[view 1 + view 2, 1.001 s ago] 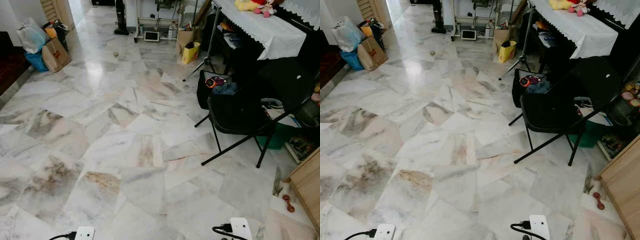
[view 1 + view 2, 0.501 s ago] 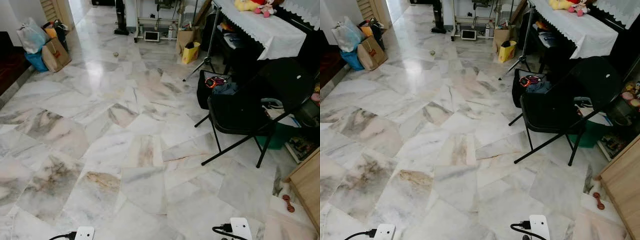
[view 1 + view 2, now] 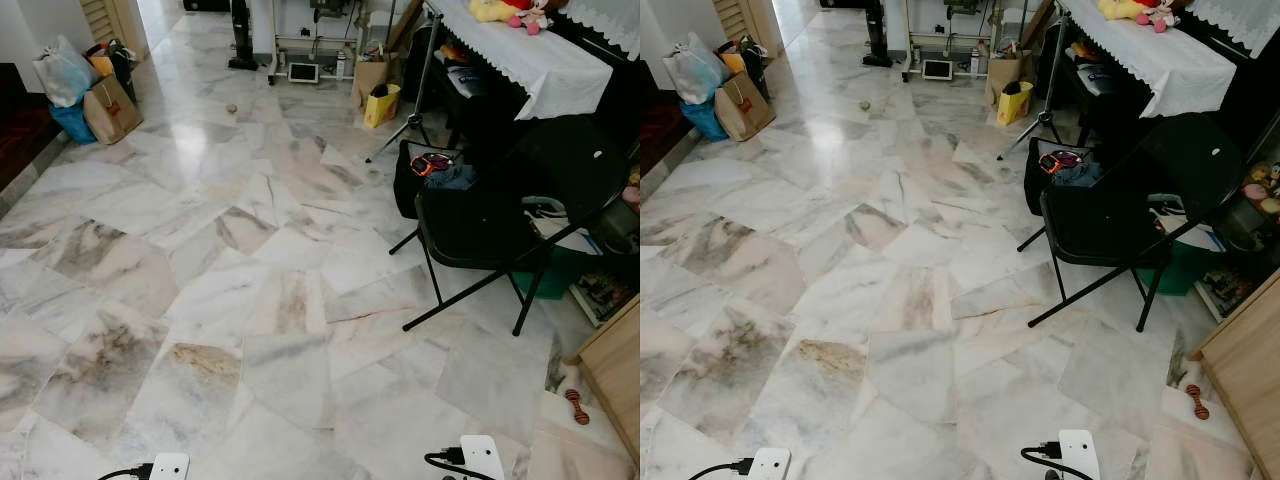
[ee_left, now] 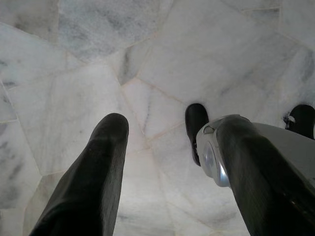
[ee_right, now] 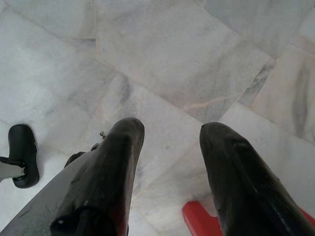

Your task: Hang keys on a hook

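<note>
Marble floor (image 3: 250,300) with folding chair (image 3: 500,225), perhaps bags (image 3: 90,95)

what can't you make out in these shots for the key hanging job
- Keys and hook: not identifiable anywhere in the head views.
- Items on the black bag behind the folding chair: too small to name.
- Red object below the right hand: cut off by the frame edge and by a finger.
- Left hand: open over bare floor.

- No legible text, label, brand, number or sign anywhere in view.
- Paper bags (image 3: 110,108) by the wall: any print too small to read.
- Yellow bag (image 3: 381,104): dark marking, unreadable.
</note>
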`<state>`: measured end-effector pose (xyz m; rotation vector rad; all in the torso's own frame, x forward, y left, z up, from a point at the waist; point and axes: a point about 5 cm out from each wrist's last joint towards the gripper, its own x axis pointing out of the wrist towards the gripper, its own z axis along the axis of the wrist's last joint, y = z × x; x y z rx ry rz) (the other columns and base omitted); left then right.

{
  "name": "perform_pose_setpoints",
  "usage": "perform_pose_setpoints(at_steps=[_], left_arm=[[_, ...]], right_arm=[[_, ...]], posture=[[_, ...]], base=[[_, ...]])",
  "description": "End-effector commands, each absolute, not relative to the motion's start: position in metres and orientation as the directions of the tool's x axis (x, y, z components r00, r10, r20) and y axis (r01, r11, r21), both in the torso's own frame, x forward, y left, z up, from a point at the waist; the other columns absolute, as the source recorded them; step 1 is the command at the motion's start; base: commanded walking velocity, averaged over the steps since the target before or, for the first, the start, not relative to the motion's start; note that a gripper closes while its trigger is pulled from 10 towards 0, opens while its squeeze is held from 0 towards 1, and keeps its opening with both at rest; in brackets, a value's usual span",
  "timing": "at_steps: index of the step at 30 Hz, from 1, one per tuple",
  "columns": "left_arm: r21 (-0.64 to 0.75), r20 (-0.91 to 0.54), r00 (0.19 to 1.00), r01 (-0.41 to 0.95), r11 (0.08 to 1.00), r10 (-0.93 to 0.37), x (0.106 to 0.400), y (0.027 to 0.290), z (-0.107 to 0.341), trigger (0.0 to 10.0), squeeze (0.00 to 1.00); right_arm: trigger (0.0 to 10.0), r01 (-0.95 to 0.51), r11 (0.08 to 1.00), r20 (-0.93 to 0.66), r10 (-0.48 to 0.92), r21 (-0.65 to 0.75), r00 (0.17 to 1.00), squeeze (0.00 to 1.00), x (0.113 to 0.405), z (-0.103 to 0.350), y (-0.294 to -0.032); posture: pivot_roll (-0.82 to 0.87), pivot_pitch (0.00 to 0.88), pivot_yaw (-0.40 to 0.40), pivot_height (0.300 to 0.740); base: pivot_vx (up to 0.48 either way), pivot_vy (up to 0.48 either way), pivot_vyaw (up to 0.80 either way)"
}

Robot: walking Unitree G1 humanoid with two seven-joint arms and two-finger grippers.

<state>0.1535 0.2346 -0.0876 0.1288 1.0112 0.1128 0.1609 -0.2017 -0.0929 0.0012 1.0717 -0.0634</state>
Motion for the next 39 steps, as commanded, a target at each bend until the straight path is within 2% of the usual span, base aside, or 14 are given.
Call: perform_pose_setpoints(at_steps=[1, 7, 16, 39], left_arm=[[-0.049, -0.817, 0.576, -0.095, 0.994, 0.015, 0.163, 0.2003, -0.0897, 10.0, 0.0], [0.01, -0.837, 0.547, -0.057, 0.998, 0.039, 0.1623, 0.2014, -0.0907, 10.0, 0.0], [-0.017, -0.83, 0.554, -0.134, 0.991, 0.061, 0.1608, 0.2015, -0.0912, 10.0, 0.0], [-0.009, -0.831, 0.553, -0.111, 0.994, 0.054, 0.1617, 0.2012, -0.0909, 10.0, 0.0]], right_arm=[[10.0, 0.059, 0.997, -0.797, 0.005, 0.05, 0.604, 0.0, 0.1924, -0.0777, -0.1967], [10.0, 0.081, 0.994, -0.783, 0.003, 0.068, 0.622, 0.0, 0.1931, -0.0773, -0.1948], [10.0, 0.098, 0.991, -0.785, 0.014, 0.095, 0.619, 0.0, 0.1919, -0.0782, -0.1923], [10.0, 0.085, 0.993, -0.791, 0.016, 0.085, 0.612, 0.0, 0.192, -0.0784, -0.1925]], posture=[[0.03, 0.0, -0.099, 0.74], [0.02, 0.0, -0.096, 0.74], [0.02, 0.0, -0.091, 0.74], [0.02, 0.0, -0.092, 0.74]], base=[[0.0, 0.0, 0.0], [0.0, 0.0, 0.0], [0.0, 0.0, 0.0], [0.0, 0.0, 0.0]])
